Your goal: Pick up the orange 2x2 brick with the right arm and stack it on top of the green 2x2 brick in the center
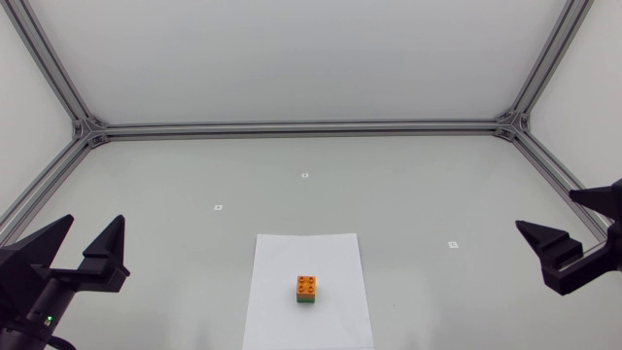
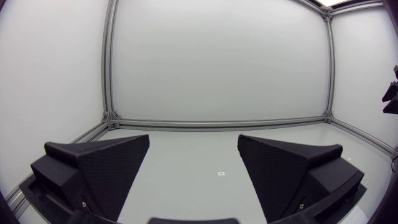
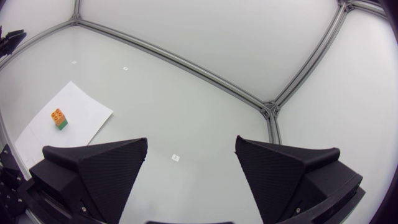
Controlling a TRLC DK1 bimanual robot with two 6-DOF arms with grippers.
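Note:
The orange 2x2 brick (image 1: 306,285) sits on top of the green 2x2 brick (image 1: 306,299), on a white paper sheet (image 1: 282,258) at the table's front centre. In the right wrist view the orange brick (image 3: 57,115) and green brick (image 3: 61,124) lie far ahead and to the side. My right gripper (image 1: 575,226) stands open at the table's right edge, far from the stack, with nothing between its fingers. My left gripper (image 1: 83,240) is open at the front left, also holding nothing. Each wrist view shows its own gripper open: left gripper (image 2: 193,158), right gripper (image 3: 191,162).
An aluminium frame rail (image 1: 301,127) runs along the back and sides of the table. Small white markers (image 1: 219,206) dot the surface. The tip of my right gripper (image 2: 392,93) shows at the far side in the left wrist view.

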